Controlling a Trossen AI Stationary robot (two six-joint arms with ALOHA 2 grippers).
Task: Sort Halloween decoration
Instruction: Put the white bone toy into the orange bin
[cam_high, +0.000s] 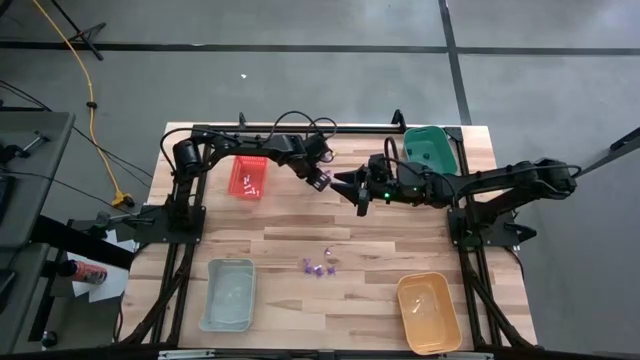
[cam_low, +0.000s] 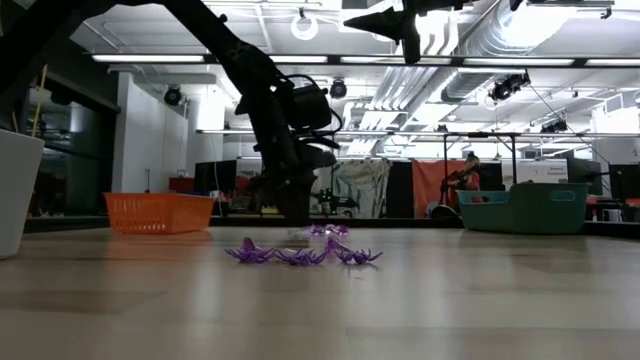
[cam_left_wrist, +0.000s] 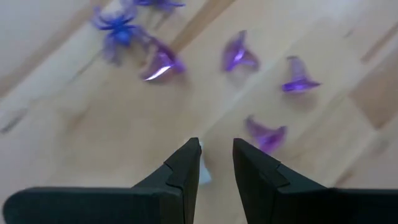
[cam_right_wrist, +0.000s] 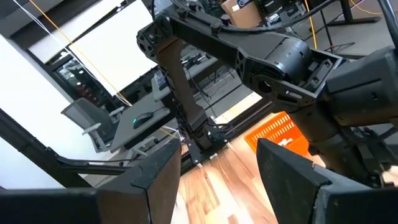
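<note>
The left gripper (cam_left_wrist: 216, 163) hangs over the middle of the wooden tabletop (cam_high: 280, 245), its two dark fingers a little apart with a small whitish piece (cam_left_wrist: 203, 168) showing just beside one tip; whether it is held cannot be told. Purple decoration pieces (cam_left_wrist: 236, 55) lie scattered on the wood just beyond it. The right gripper (cam_high: 362, 192) hovers high, fingers spread wide, holding nothing. A red tray (cam_high: 249, 177) sits far left, a green tray (cam_high: 432, 147) far right.
</note>
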